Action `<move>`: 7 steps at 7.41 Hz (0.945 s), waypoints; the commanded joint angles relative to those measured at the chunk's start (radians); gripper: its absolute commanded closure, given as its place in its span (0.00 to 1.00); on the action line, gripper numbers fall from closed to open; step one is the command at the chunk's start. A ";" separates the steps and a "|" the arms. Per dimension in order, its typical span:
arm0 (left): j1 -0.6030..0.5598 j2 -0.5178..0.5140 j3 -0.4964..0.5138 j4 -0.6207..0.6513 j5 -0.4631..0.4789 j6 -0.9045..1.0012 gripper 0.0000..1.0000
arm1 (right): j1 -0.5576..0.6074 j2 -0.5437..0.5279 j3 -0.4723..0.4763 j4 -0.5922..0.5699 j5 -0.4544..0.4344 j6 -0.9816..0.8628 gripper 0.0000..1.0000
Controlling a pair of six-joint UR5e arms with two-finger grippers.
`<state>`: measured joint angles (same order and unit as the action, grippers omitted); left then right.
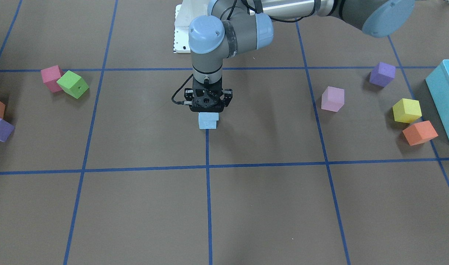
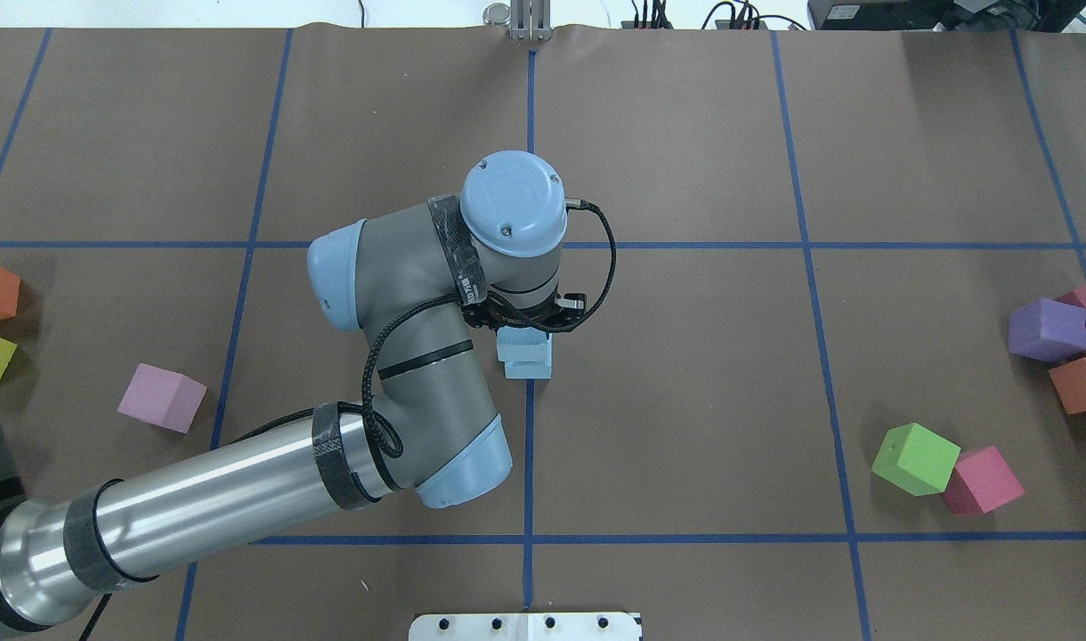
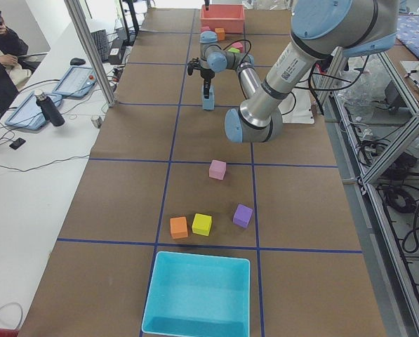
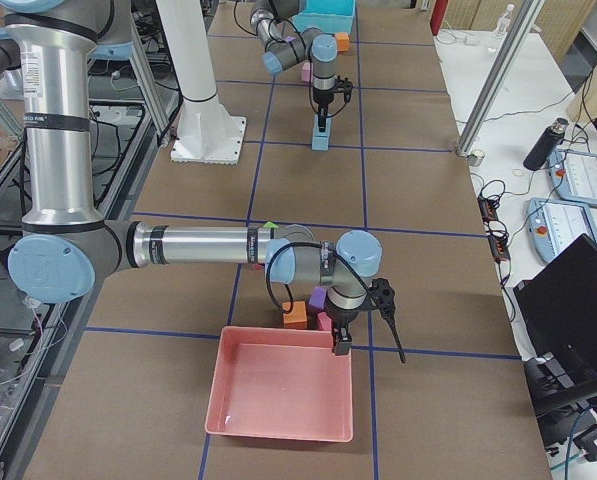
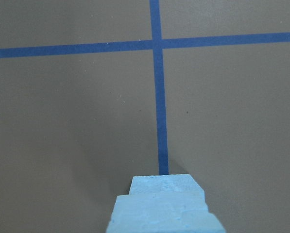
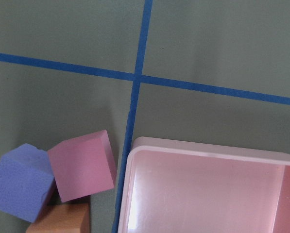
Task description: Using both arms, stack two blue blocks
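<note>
Upper blue block point(image 5: 164, 216): sits on the lower blue block point(image 5: 162, 183), roughly squared up. It is slightly offset, so a strip of the lower one's top shows in the left wrist view.
Where the pair stands: middle of the table point(image 1: 265, 206), on a blue tape line point(image 1: 208, 154), well apart from every other cube.
Left gripper point(image 1: 207, 106): points straight down, directly over the pair, its black body close above the upper block. The fingers are hidden, so I cannot tell whether it pinches the block or stands spread.
Left arm point(image 2: 401, 356): comes in from the robot's left, elbow bent, wrist upright over the blocks.
Right gripper point(image 4: 339, 347): at the robot's right end of the table, pointing down over a corner of the pink tray point(image 4: 278, 395). It shows only from the side, so I cannot tell whether it is spread or closed.
Right arm point(image 4: 198, 245): forearm stretched level above the table toward that tray.
Robot's right half: green cube point(image 2: 915, 458) touching pink cube point(image 2: 982, 481).
Robot's left half: lilac cube point(image 2: 162, 398) alone. Yellow cube point(image 1: 406, 110) and orange cube point(image 1: 419, 133) are just beside each other, near the turquoise box point(image 1: 447, 99).
</note>
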<state>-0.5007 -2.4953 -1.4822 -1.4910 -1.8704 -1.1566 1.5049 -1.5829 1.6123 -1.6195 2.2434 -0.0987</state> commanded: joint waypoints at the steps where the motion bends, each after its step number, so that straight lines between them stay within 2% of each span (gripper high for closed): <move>1: 0.004 -0.001 -0.001 0.000 -0.001 0.000 0.83 | 0.000 0.001 -0.002 0.001 -0.001 -0.001 0.00; 4: 0.008 -0.002 0.000 0.000 0.000 0.000 0.79 | 0.000 0.001 -0.003 0.001 -0.001 0.001 0.00; 7: 0.008 -0.002 0.002 -0.006 0.000 0.000 0.66 | 0.000 0.001 -0.003 0.001 -0.001 0.001 0.00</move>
<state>-0.4927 -2.4973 -1.4806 -1.4963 -1.8699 -1.1560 1.5048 -1.5816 1.6092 -1.6183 2.2427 -0.0982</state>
